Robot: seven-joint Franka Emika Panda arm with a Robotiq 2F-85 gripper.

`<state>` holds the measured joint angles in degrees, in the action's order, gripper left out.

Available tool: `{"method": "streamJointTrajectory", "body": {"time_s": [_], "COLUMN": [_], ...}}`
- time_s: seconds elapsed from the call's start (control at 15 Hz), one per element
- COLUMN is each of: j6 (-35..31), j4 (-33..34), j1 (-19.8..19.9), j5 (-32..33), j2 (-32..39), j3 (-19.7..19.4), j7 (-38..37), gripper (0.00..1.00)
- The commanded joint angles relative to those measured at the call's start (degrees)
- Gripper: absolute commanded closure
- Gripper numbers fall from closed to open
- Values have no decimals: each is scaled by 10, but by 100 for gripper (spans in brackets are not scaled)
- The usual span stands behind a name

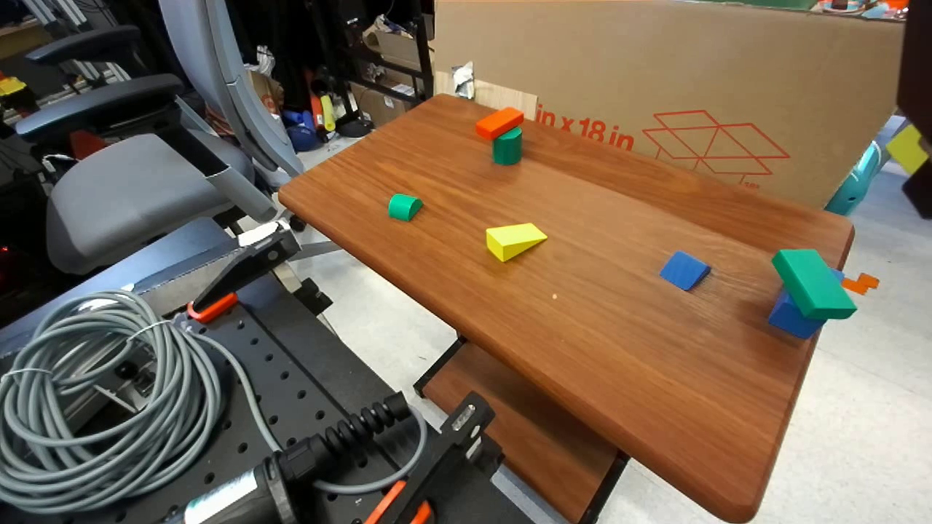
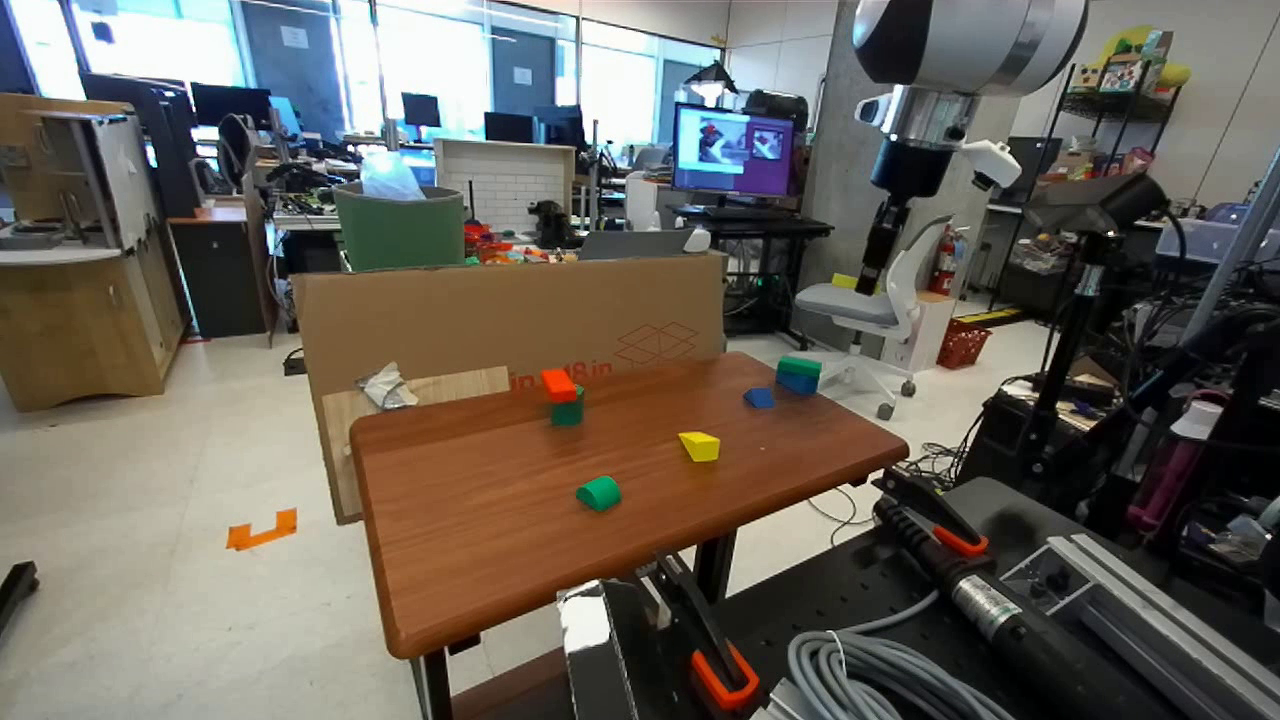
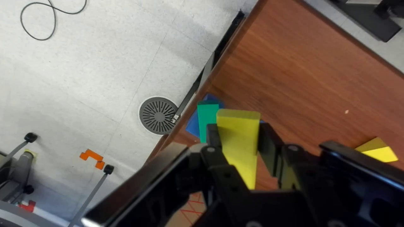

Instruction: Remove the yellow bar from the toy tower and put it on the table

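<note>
The yellow bar is held between the two fingers of my gripper in the wrist view. My gripper hangs well above the table in an exterior view, with part of the yellow bar showing. The yellow bar also shows at the right edge of an exterior view, where the gripper is mostly cut off. The toy tower, a green block over a blue one, stands near one table end. It also shows in an exterior view and the wrist view. The table lies below the gripper.
A blue block lies near the tower. A yellow wedge and a green half-round block lie on the table. An orange block rests on a green cylinder. A cardboard box stands along the far table edge.
</note>
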<state>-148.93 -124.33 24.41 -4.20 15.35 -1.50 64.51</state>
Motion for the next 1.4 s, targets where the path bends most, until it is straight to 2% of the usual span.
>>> {"method": "streamJointTrajectory", "body": {"time_s": [0.0,0.27,0.4,0.8,1.33], "j6": [64,114,107,84,72], "j4": [-28,-15,6,45,84], "j1": [-4,-29,-43,-68,-71], "j5": [-21,21,50,100,137], "j2": [-35,-17,9,71,148], "j3": [-12,-29,-34,-36,-45], "j7": [90,154,173,184,169], "gripper": [90,90,90,90,90]}}
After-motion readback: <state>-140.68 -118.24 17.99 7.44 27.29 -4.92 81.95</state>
